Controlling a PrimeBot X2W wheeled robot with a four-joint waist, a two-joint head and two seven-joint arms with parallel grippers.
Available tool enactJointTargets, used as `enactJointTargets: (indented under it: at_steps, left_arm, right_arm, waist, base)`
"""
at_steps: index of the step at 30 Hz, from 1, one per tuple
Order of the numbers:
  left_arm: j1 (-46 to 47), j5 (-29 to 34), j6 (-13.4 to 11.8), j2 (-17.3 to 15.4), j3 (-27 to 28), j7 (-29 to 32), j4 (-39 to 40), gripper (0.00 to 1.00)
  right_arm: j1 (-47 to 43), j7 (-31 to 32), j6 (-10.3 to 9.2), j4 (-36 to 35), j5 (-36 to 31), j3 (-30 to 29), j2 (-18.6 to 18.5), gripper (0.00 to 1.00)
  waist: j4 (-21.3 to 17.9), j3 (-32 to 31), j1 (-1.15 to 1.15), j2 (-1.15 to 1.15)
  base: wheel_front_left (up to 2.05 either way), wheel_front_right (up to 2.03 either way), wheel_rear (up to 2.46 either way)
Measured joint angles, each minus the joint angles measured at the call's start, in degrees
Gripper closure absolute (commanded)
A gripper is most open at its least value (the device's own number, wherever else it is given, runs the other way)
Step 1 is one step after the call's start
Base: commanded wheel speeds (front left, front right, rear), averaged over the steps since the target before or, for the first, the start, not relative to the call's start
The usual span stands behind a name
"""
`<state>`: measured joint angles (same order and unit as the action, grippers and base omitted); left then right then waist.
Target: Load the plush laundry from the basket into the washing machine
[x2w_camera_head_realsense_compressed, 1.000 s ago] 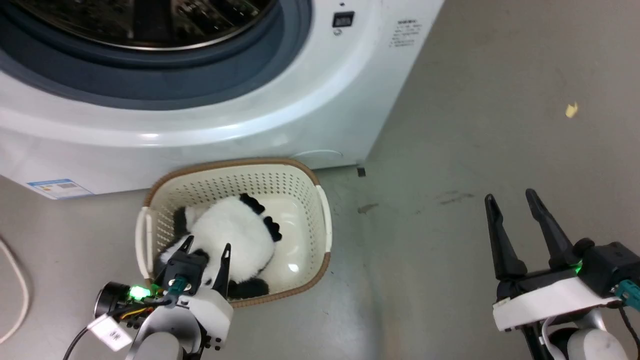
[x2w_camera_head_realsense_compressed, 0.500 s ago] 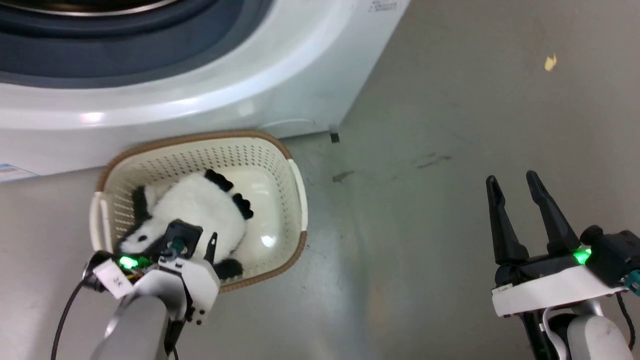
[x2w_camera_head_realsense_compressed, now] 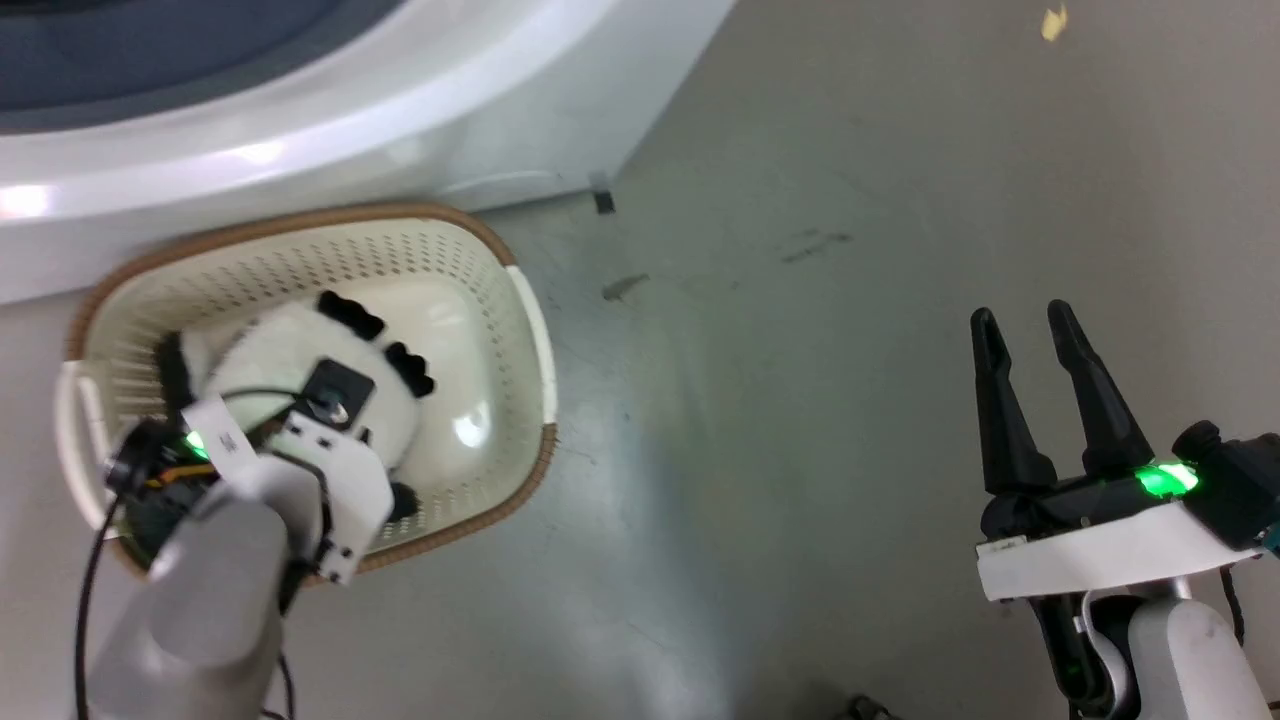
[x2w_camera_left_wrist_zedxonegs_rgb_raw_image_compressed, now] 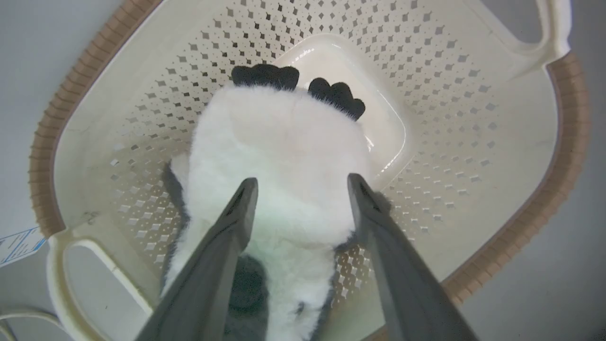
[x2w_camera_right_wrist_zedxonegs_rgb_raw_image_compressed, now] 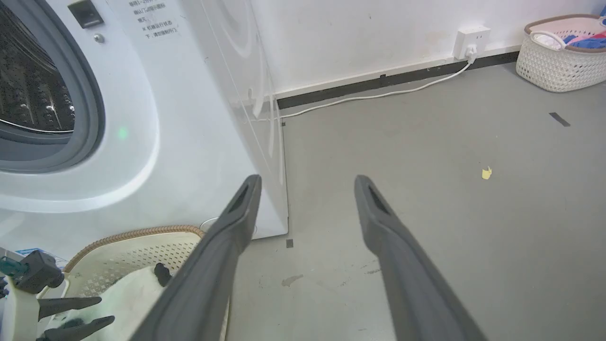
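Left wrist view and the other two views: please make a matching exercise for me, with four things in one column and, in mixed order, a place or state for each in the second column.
Column A
1. panda plush toy
2. left pincer
3. right pincer
4. yellow scrap

Column B
a. open above the floor, holding nothing
b. lies inside the cream laundry basket
c. open, one finger on each side of white fur
d. lies on the floor, apart from the washing machine

Pairs: 1-b, 2-c, 3-a, 4-d

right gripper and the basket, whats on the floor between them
In the head view bare grey floor, with a dark smudge near the basket, lies between it and the right gripper.
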<state>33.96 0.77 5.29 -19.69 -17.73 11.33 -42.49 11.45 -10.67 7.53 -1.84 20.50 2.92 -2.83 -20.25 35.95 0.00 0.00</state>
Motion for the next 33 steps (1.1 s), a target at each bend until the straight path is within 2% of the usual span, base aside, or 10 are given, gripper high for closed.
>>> enactJointTargets:
  at_steps: [10, 24, 25, 26, 33]
  left_arm:
    - [6.0, -0.4, 0.0, -3.9, -2.0, 4.3, -6.5, 0.0]
    - [13.5, -0.9, 0.9, -6.3, -6.5, 6.5, -13.1, 0.0]
    - [14.0, -1.0, 1.0, -6.5, -6.9, 6.6, -13.6, 0.59]
    - [14.4, -1.3, 1.0, -6.7, -7.2, 6.5, -14.0, 1.0]
    - [16.9, -4.2, 2.0, -8.3, -8.9, 6.4, -17.7, 1.0]
  right_arm:
    - [1.0, -1.1, 0.0, 0.0, 3.2, 0.8, 0.0, 0.0]
    - [2.4, -2.6, 0.0, 0.0, 8.3, 1.3, 0.0, 0.0]
    - [2.7, -2.9, 0.0, 0.0, 8.6, 1.3, 0.0, 0.0]
    - [3.0, -3.1, 0.0, 0.0, 8.9, 1.3, 0.0, 0.0]
    - [4.7, -3.8, 0.0, 0.7, 10.7, 2.1, 0.0, 0.0]
  waist:
    - [-2.9, 5.1, 0.0, 0.0]
    - [-5.9, 11.9, 0.0, 0.0]
    - [-6.1, 12.3, -0.01, 0.0]
    - [-6.3, 12.7, -0.01, 0.0]
    - [-8.6, 14.5, 0.0, 0.0]
  base:
    - [0.0, 0.0, 0.0]
    - [0.0, 0.0, 0.0]
    - [0.0, 0.0, 0.0]
    - [0.0, 0.0, 0.0]
    - [0.0, 0.0, 0.0]
